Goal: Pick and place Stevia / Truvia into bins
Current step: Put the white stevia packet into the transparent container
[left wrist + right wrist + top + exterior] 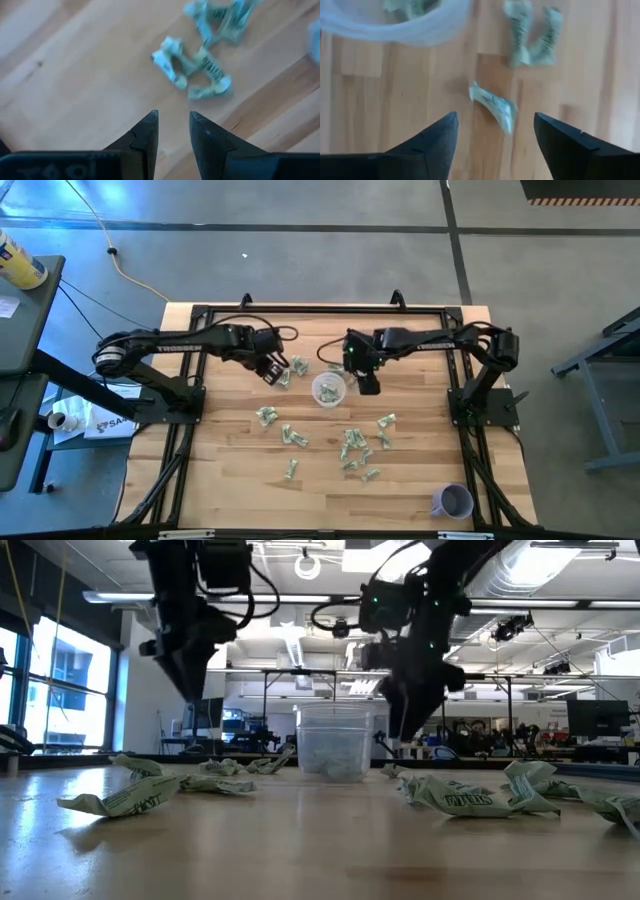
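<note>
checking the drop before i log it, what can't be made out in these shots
- Whether the packet between the open right gripper fingers is falling or on the table: right wrist view, blurred.
- How many packets are in the clear cup: low view, cloudy wall; right wrist view, cut off by the edge.
- Print on the packets ahead of the left gripper: left wrist view, blurred.
- The lavender cup's contents: high view, too small.

The right gripper (492, 137) has its jaws spread wide over the wooden counter (395, 100). One crumpled packet (494, 106) sits between them. The clear cup's rim (415, 32) fills the upper left; two more packets (530, 35) lie upper right.
</note>
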{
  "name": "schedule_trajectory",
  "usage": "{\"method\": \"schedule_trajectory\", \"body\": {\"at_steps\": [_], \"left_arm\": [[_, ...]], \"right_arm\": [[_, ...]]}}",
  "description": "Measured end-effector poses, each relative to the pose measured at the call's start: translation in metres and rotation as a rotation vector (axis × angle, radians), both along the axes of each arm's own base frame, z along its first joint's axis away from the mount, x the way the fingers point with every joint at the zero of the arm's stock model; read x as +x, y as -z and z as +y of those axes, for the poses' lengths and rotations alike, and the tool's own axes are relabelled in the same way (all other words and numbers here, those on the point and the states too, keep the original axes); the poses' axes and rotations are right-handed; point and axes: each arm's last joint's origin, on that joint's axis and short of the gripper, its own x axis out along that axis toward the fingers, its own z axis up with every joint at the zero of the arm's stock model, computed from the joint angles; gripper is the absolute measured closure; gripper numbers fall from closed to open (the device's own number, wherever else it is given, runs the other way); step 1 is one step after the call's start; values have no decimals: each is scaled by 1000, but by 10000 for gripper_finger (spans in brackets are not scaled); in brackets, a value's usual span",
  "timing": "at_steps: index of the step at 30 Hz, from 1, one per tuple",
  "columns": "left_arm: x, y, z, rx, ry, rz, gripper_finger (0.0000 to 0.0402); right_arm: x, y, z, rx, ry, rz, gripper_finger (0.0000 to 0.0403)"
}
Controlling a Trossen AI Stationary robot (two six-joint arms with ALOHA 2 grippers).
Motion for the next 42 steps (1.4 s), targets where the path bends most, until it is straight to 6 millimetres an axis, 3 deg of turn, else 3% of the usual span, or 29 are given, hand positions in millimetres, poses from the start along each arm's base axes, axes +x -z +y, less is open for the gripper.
{"method": "schedule_trajectory", "body": {"at_steps": [5,15,19,23,25,28,33,38,42], "left_arm": [[-6,16,-2,-27,-36,35,259],[-2,16,-1,-21,-34,-14,259],[0,15,0,-13,-23,-31,259],[2,15,0,-4,-2,-46,259],[2,15,0,-1,8,-43,259],[2,15,0,4,25,-40,259],[2,15,0,6,27,-42,259],[3,14,1,31,22,-48,259],[4,13,2,63,13,-60,259]], "right_arm": [[1,26,-1,-57,-74,-41,149],[-1,58,-16,81,56,30,185],[-5,62,-17,127,155,68,243],[-8,60,-15,175,199,98,337],[-11,55,-12,247,219,114,382],[-16,41,-6,304,245,146,382],[-12,-26,1,277,208,-36,389],[6,-75,6,255,138,-251,380],[28,-68,9,341,77,-239,350]]}}
